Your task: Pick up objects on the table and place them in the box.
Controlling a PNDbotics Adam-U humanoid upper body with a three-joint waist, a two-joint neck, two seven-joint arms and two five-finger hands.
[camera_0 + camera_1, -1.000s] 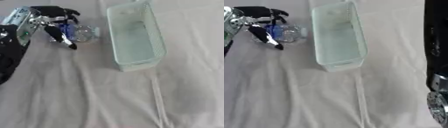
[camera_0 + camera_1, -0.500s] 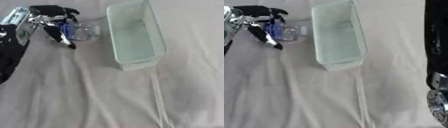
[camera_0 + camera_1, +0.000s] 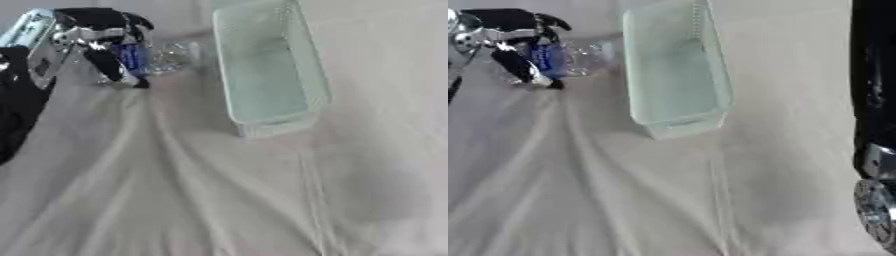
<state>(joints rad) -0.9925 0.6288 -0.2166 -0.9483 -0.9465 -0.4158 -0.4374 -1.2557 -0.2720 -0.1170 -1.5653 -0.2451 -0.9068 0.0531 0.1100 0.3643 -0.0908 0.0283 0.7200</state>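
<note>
A clear plastic bottle with a blue label lies on its side at the upper left of the white cloth, just left of the box. My left hand is curled round its labelled end, thumb and fingers on either side. The box is a pale green see-through tub, long and narrow, with nothing visible inside. My right arm hangs along the right edge in the right eye view; its hand does not show.
The white cloth over the table is creased, with folds running from the bottle down to the near edge. My left forearm fills the left edge.
The hand and bottle have shifted slightly; the whole picture has also shifted a little, so the camera moved.
</note>
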